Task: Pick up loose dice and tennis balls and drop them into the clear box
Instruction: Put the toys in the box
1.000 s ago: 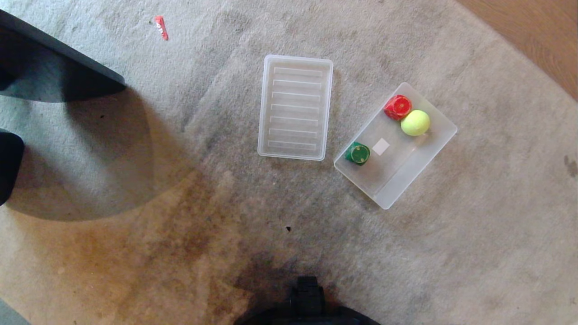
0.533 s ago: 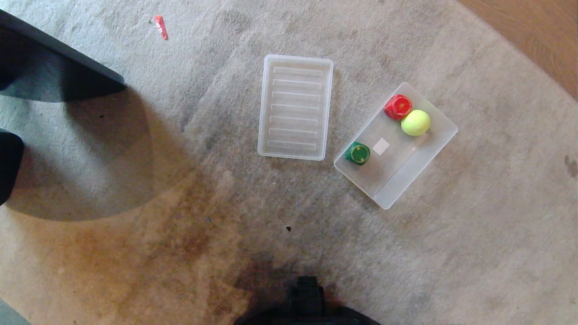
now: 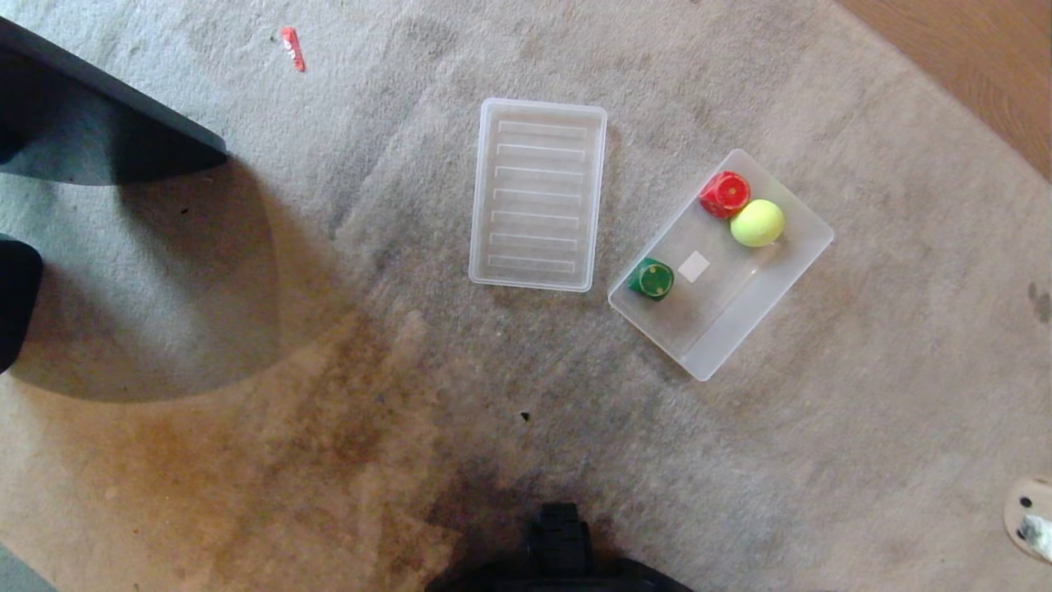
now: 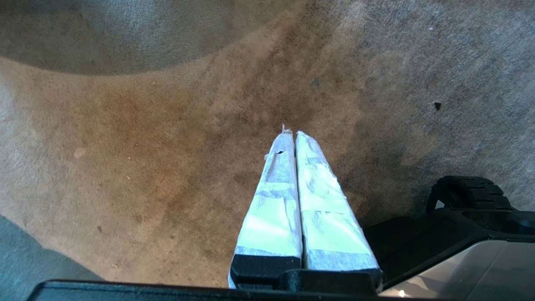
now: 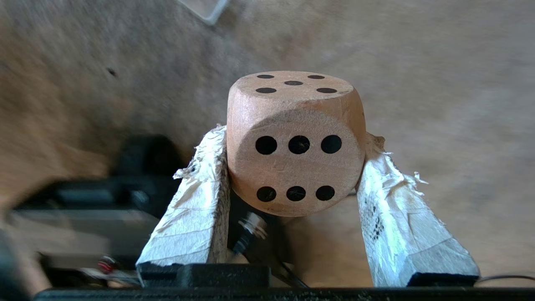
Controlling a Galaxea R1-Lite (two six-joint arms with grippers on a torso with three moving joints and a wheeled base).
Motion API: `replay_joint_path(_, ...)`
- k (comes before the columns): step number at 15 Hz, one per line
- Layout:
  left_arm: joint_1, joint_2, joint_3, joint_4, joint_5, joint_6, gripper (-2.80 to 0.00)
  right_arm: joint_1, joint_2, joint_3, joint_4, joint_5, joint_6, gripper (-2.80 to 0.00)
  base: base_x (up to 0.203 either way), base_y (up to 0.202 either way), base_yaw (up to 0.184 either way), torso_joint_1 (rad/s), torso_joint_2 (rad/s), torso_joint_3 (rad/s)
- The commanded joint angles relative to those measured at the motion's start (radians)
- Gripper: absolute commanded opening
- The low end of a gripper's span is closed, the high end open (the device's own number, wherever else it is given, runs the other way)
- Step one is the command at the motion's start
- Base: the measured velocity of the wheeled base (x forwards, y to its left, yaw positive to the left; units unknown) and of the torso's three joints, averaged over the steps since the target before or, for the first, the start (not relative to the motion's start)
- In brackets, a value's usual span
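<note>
Stained grey carpet (image 3: pixel 246 460) (sunlit), wooden floor (image 3: pixel 970 57)

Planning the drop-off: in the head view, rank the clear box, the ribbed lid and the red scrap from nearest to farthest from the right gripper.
The right gripper shows at the lower right edge, holding the wooden die.
1. clear box, right of centre.
2. ribbed lid, centre, left of the box.
3. red scrap, far upper left.

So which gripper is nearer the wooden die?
Right. The right gripper is shut on the wooden die; the left gripper hangs shut over stained carpet, no die in its view.
</note>
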Motion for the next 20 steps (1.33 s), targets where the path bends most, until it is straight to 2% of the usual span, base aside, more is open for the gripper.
replay_joint_path(1, 0.000, 0.000, 0.000, 0.000, 0.000, 0.000, -2.80, 0.000, 0.336, -0.045, -0.155, 0.007, 0.025, -2.80, 0.000, 0.000, 0.000, 0.000, 0.00, 0.000)
replay_joint_path(4, 0.000, 0.000, 0.000, 0.000, 0.000, 0.000, -2.80, 0.000, 0.658, -0.053, -0.414, 0.012, 0.054, -2.80, 0.000, 0.000, 0.000, 0.000, 0.00, 0.000)
replay_joint_path(6, 0.000, 0.000, 0.000, 0.000, 0.000, 0.000, -2.80, 0.001, 0.738, -0.058, -0.561, 0.016, 0.074, -2.80, 0.000, 0.000, 0.000, 0.000, 0.00, 0.000)
replay_joint_path(11, 0.000, 0.000, 0.000, 0.000, 0.000, 0.000, -2.80, 0.007, 0.749, -0.071, -0.589, 0.017, 0.084, -2.80, 0.000, 0.000, 0.000, 0.000, 0.00, 0.000)
replay_joint_path(13, 0.000, 0.000, 0.000, 0.000, 0.000, 0.000, -2.80, 0.025, 0.859, -0.146, -0.753, 0.020, 0.106, -2.80, 0.000, 0.000, 0.000, 0.000, 0.00, 0.000)
replay_joint_path(16, 0.000, 0.000, 0.000, 0.000, 0.000, 0.000, -2.80, 0.053, 1.202, -0.263, -1.011, 0.023, 0.140, -2.80, 0.000, 0.000, 0.000, 0.000, 0.00, 0.000)
replay_joint_path(20, 0.000, 0.002, 0.000, 0.000, 0.000, 0.000, -2.80, 0.109, 1.477, -0.420, -1.315, 0.046, 0.169, -2.80, 0.000, 0.000, 0.000, 0.000, 0.00, 0.000)
